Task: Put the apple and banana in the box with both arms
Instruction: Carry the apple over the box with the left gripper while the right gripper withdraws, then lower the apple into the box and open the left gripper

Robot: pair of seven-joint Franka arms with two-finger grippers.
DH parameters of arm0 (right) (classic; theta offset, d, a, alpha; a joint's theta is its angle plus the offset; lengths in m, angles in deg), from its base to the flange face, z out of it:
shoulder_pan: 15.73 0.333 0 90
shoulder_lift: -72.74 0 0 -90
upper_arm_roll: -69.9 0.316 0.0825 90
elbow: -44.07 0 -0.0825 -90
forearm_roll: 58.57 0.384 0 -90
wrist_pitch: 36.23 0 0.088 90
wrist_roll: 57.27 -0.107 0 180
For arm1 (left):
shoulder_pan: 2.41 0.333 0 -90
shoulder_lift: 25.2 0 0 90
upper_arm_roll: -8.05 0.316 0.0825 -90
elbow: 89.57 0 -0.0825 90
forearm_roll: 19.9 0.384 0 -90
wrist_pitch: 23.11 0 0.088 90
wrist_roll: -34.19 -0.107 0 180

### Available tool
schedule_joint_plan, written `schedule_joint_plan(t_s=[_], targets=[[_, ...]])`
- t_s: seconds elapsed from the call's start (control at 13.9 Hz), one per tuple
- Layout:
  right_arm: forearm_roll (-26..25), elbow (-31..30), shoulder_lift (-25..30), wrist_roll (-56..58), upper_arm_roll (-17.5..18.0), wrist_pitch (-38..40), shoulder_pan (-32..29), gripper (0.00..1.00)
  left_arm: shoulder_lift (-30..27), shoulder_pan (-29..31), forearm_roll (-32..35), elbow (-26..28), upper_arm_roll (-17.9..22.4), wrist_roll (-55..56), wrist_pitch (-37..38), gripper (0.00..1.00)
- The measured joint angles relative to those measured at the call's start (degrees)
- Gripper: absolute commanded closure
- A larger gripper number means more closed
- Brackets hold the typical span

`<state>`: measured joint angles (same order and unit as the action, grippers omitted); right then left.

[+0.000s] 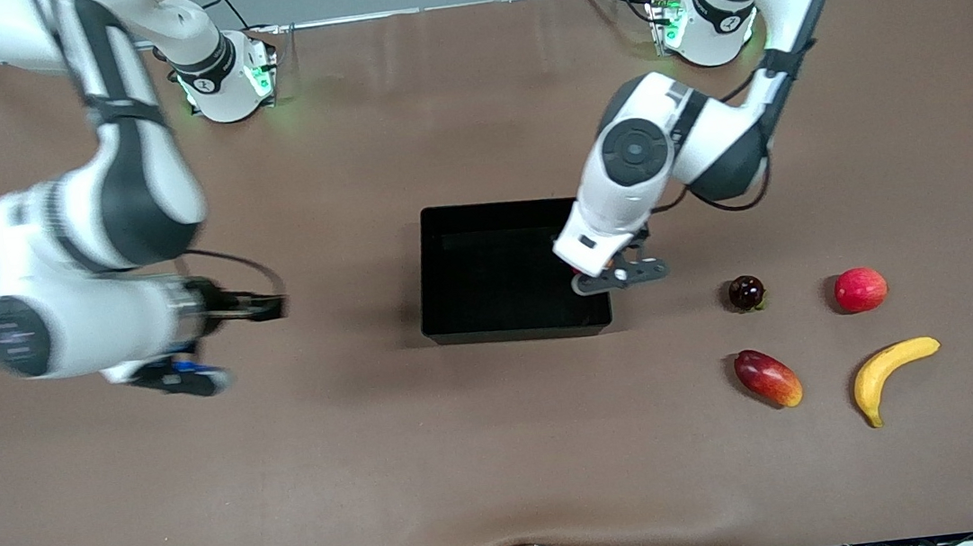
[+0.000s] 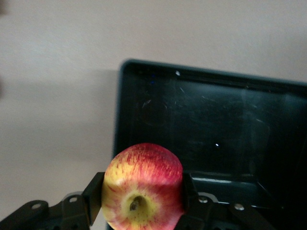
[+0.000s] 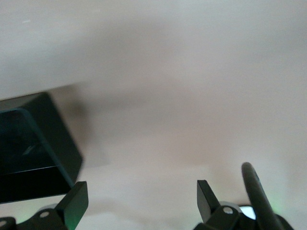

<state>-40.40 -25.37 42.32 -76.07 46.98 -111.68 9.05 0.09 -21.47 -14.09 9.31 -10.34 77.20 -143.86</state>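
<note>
The left gripper's fingers (image 2: pixel 93 203) are clamped on either side of the apple (image 2: pixel 143 187), whose stem dimple shows in the left wrist view. That left gripper (image 1: pixel 580 284) hangs over the box (image 1: pixel 456 330), at the corner toward the left arm's end of the table and nearer the front camera. The apple is held above the rim, not yet released, so I judge the first fruit nearly delivered but not down.

The box looks empty: both the front view and the left wrist view show only bare glossy black floor, though its dark interior could hide something small.

The banana (image 1: pixel 890 368) lies untouched on the table toward the left arm's end, well apart from the box, so that half of the task is left.

The right gripper (image 1: pixel 273 307), fingers spread apart with nothing between them, moves fast over bare table at the right arm's end.
</note>
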Motion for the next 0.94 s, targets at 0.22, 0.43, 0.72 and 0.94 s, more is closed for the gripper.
schedule_joint_plan(t_s=[0.22,0.43,0.72,0.94], targets=[[-2.98,1.06,0.06,8.83,-9.25,2.59,-0.75,0.0,1.69,-2.39,0.0,2.2,0.03,1.2,-4.48,1.0],[-3.03,1.24,1.49,18.52,-17.73,2.75,-1.07,0.0,3.03,-4.34,0.75,6.13,0.07,4.27,-9.09,1.0],[-3.32,-4.99,9.75,20.74,-21.36,0.48,-1.15,0.0,5.19,-4.54,5.43,9.21,0.22,7.73,-11.71,1.0],[-6.55,-9.73,16.33,21.51,-21.14,-0.65,1.25,0.0,6.58,-4.54,6.01,9.19,0.26,8.52,-13.25,1.0]])
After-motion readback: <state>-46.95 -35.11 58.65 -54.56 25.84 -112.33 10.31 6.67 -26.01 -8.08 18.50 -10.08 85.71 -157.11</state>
